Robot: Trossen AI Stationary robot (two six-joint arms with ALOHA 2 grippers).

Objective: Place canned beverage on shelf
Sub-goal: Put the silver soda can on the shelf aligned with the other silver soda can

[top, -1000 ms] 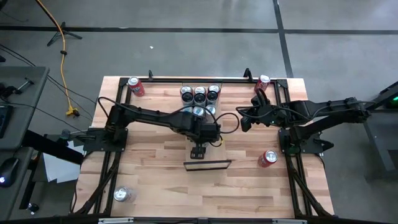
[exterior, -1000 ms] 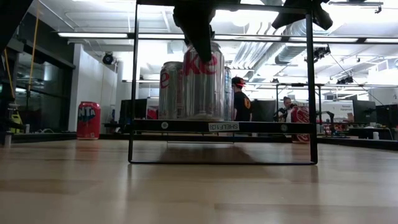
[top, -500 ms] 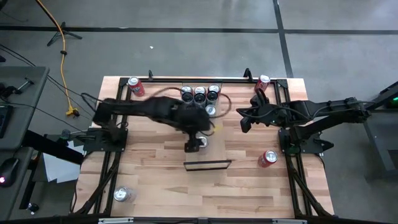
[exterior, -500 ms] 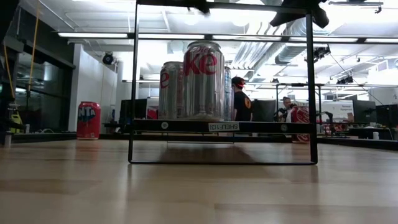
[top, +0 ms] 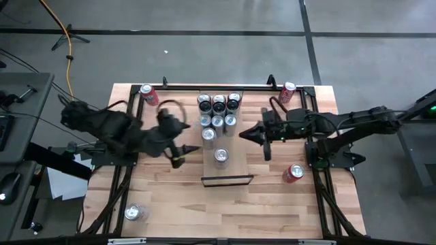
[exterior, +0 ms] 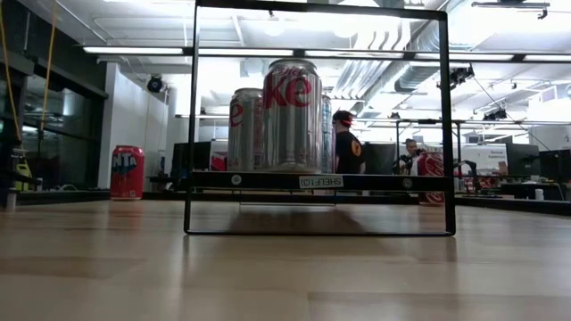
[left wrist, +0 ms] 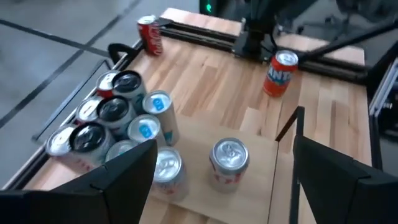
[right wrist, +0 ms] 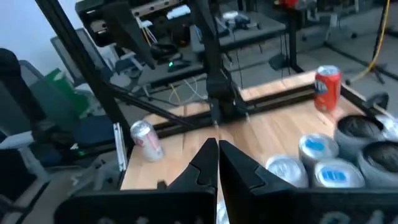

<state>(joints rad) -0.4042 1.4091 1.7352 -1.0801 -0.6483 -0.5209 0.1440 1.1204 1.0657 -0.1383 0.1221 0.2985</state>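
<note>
Can [top: 220, 156] is standing upright on the shelf [top: 235, 168], toward its 6 o'clock end, apart from the can cluster [top: 216, 112] at 12 o'clock. In the low view it is sitting on the board [exterior: 268, 181], nothing touching it.

Handling, as a judgement: thin aluminium wall, rigid if full, dents under hard squeeze; smooth, slightly slippery; moderate weight. If you are regrasping, take it mid-body across the diameter, not by the rim.

Left gripper [top: 178, 150] is hanging at approx. 9 o'clock of the can, off the shelf. Its fingers [left wrist: 124, 168] are standing wide apart, gripping nothing, touching nothing; the can is lying ahead between them in the wrist view.

Right gripper [top: 246, 135] is at approx. 2 o'clock of the can, fingers [right wrist: 205, 163] pressed together, empty, moving toward the shelf.
</note>
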